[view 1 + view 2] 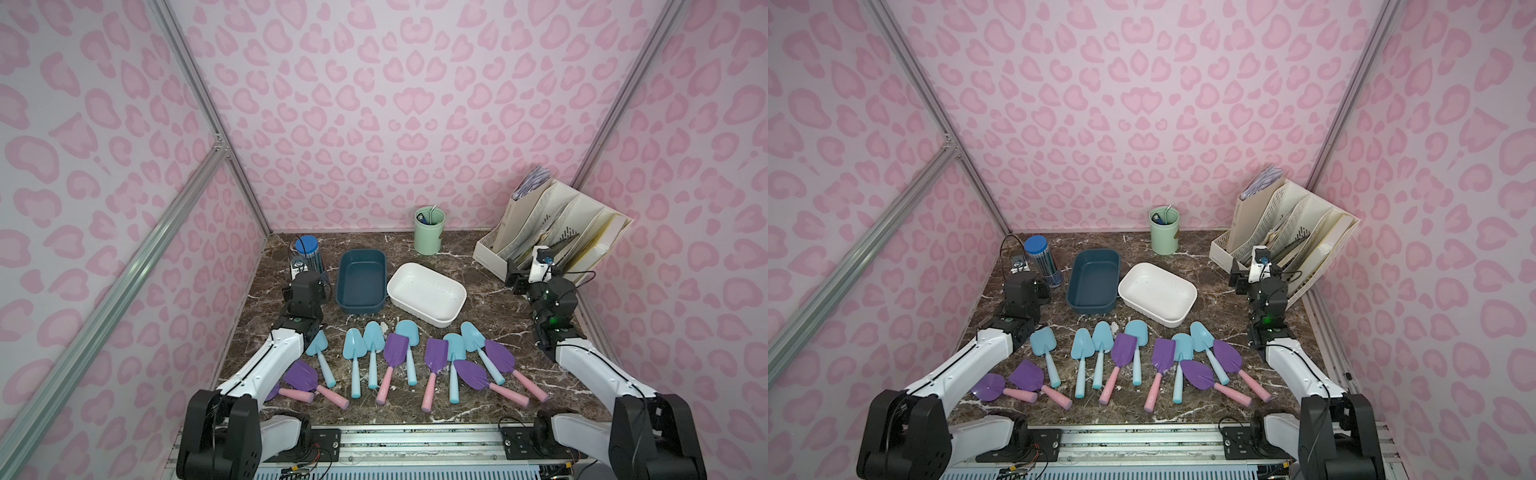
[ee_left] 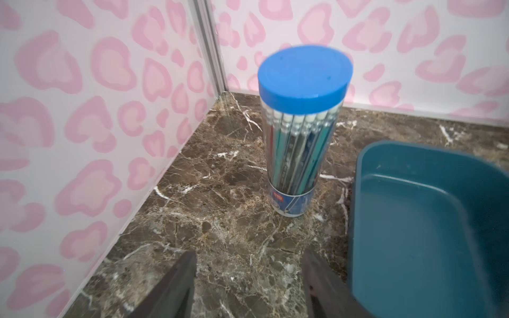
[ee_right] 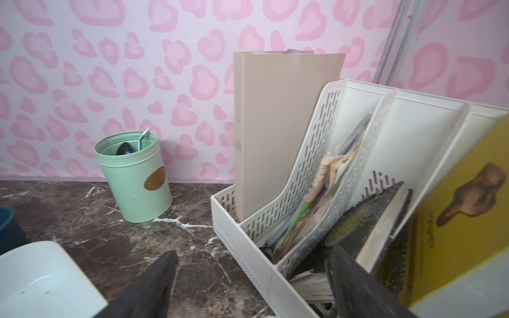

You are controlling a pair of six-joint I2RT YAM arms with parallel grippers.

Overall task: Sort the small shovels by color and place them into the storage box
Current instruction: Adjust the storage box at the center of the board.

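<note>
Twelve small shovels (image 1: 395, 349), six light blue and six purple with pink handles, lie in a loose row on the marble table (image 1: 490, 316). They are nearer the robot's base than both pincers and well apart from them. The left gripper (image 2: 248, 256) hangs parted and empty before the pencil tube (image 2: 300, 143), beside the dark blue storage box (image 1: 361, 278). The right gripper (image 3: 252, 253), spread and empty, faces the file rack (image 3: 303, 165), near the white storage box (image 1: 426, 293).

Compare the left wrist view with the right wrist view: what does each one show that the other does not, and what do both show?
Only the left wrist view: the clear pencil tube with a blue cap. Only the right wrist view: the green cup, the file rack and a corner of the white box. Both: the marble tabletop, the pink patterned wall and part of the dark blue box.
</note>
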